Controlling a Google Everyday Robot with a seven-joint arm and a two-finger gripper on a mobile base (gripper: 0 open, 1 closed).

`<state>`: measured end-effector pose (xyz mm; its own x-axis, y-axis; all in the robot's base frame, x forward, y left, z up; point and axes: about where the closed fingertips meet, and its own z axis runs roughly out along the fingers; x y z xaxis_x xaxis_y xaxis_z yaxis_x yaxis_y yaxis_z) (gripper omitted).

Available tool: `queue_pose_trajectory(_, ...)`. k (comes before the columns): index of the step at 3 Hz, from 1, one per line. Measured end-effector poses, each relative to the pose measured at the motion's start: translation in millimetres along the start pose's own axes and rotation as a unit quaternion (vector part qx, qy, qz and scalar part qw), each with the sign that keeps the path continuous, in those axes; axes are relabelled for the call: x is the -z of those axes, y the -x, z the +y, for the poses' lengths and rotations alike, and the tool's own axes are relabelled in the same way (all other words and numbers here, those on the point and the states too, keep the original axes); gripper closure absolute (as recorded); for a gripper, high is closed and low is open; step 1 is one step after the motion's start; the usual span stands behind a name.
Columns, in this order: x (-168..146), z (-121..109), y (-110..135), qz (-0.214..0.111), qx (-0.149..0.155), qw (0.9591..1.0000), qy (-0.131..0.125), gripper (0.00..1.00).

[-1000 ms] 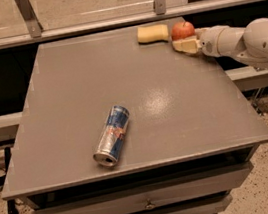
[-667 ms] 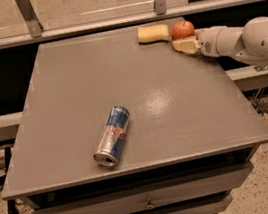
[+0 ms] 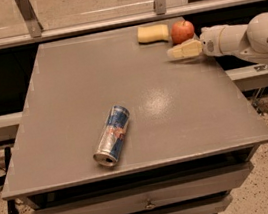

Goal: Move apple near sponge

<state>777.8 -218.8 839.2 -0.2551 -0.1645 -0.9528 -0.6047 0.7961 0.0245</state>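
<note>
A gray table point(image 3: 70, 88) fills most of the view. Way at the back of it, near the far edge, sits the small red apple point(image 3: 183, 31) with its little stem on top. The pale yellow sponge point(image 3: 152, 33) lies flat just to the left of the apple. The two are very close together, and I cannot tell if they touch. The robot's gripper point(image 3: 172, 53) comes in from the right side on a fat white arm point(image 3: 264, 32). The cream gripper points left and hangs low over the table, just in front of the apple. It is not holding the apple. The gripper is open, though it looks like one cream piece from this side. A blue and silver can point(image 3: 112, 135) lies on its side near the front of the table, well apart from the apple and sponge. Under the table top there are drawers point(image 3: 149, 205)
</note>
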Motion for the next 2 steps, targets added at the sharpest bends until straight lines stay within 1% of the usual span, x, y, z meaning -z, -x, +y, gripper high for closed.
queue_pose_trajectory(1,21,7,6,-0.008,0.007,0.9999,0.007,0.0)
queue_pose_trajectory(2,62,10,13,-0.036,0.025,0.999,0.011,0.0)
